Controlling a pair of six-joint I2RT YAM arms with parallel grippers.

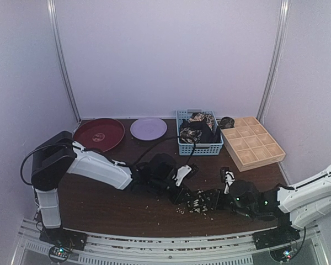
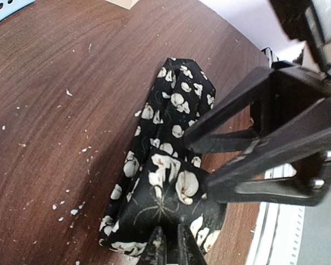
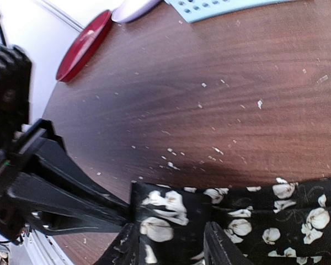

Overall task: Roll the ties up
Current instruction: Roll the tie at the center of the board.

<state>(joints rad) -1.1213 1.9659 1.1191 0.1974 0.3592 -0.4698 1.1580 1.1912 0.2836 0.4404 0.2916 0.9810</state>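
At the near edge of the surface, the left tool is closed to a narrow gap and pinches the folded end of a tie. The right tool meets it from the opposite side, about half open. Its fingers stand apart on either side of the same fold, and I cannot tell whether they touch the cloth.

The tie is black with cream flowers. It lies flat between the two tools, doubled over into a thicker wad at the pinched end, and the rest runs away as a narrow strip. Pale specks are scattered on the dark wood around it.

Farther back, a blue basket holds a heap of ties, dark and patterned, piled up to its rim. Just to its right sits a wooden tray divided into square compartments. A small dark bundle rests at the tray's far left corner, though I cannot tell whether it is inside a compartment. To the left of the basket are a lilac plate and a red plate.
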